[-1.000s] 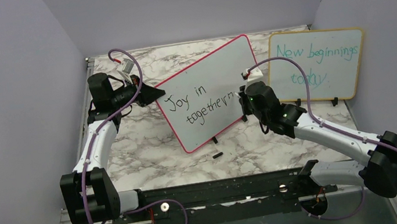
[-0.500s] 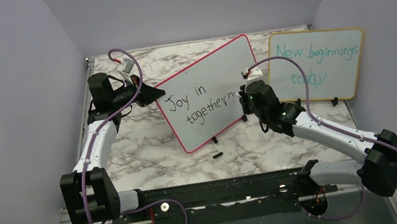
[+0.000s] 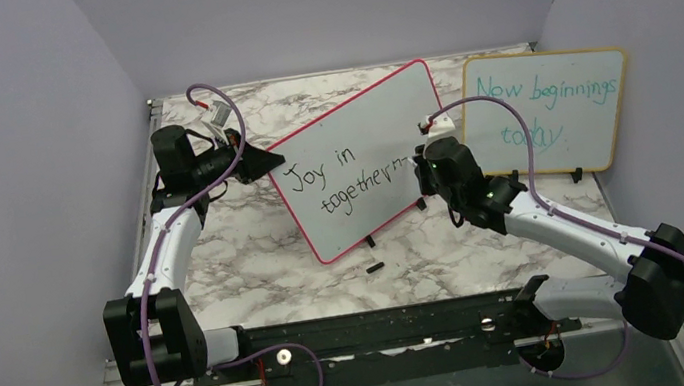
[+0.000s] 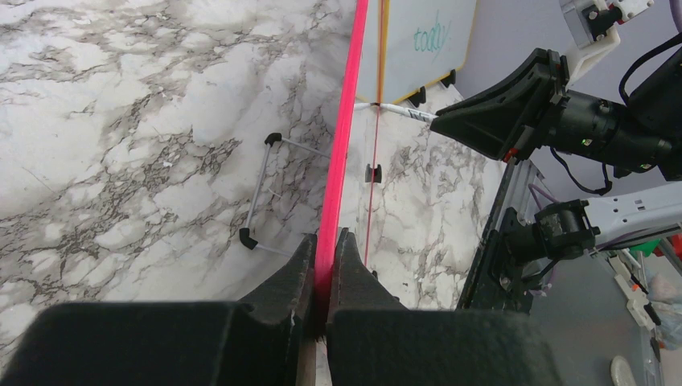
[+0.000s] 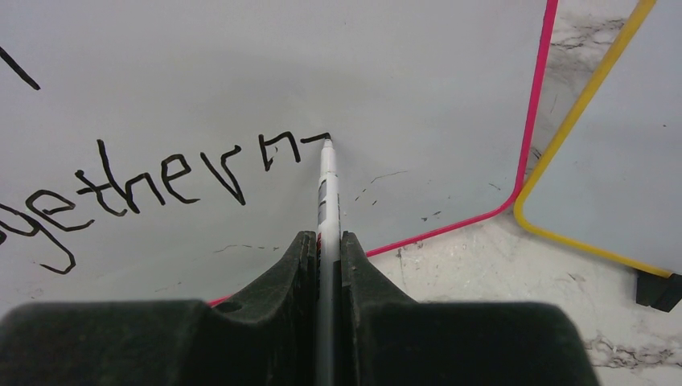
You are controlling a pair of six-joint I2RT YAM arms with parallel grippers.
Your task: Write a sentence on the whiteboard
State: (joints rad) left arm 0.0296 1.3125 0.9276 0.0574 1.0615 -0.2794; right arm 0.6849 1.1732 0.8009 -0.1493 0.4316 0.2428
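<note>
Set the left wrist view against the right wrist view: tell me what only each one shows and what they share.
Only the left wrist view: the left tool shut on the whiteboard, whose red-pink frame is seen edge-on, with a wire stand beside it.
Only the right wrist view: the sentence, its black letters readable and ending in an unfinished stroke, with the marker tip at that stroke's end.
Both: the right tool gripping the marker, the whiteboard's frame, the yellow-framed board and the marble table.
</note>
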